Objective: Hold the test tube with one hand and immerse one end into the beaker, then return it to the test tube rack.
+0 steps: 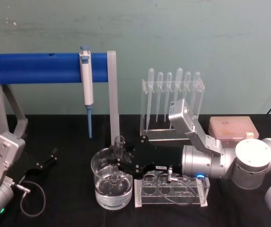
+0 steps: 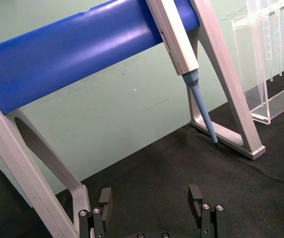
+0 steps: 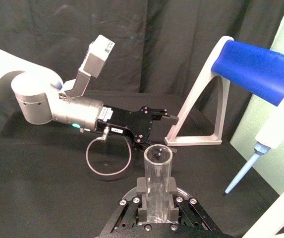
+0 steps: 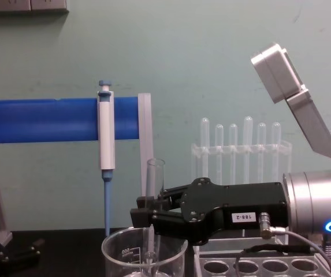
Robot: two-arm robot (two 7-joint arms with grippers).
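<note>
The test tube (image 1: 119, 144) stands upright with my right gripper (image 1: 121, 163) shut on its middle. Its rounded lower end is down inside the beaker (image 1: 102, 187), which holds clear water in its bottom part. In the chest view the test tube (image 4: 155, 179) rises above the beaker (image 4: 119, 251) rim, with the right gripper (image 4: 148, 218) reaching in from the right. The right wrist view looks down along the test tube (image 3: 157, 168). My left gripper (image 1: 44, 162) is held open above the black cloth at the left, apart from both; its fingers (image 2: 104, 198) stand wide with nothing between them.
A clear tube rack (image 1: 170, 191) sits directly right of the beaker, under my right wrist. Behind stand a blue-barred frame (image 1: 50, 66) with a hanging pipettor (image 1: 86, 80), a rack of plastic pipettes (image 1: 173, 94) and a pink box (image 1: 232, 127).
</note>
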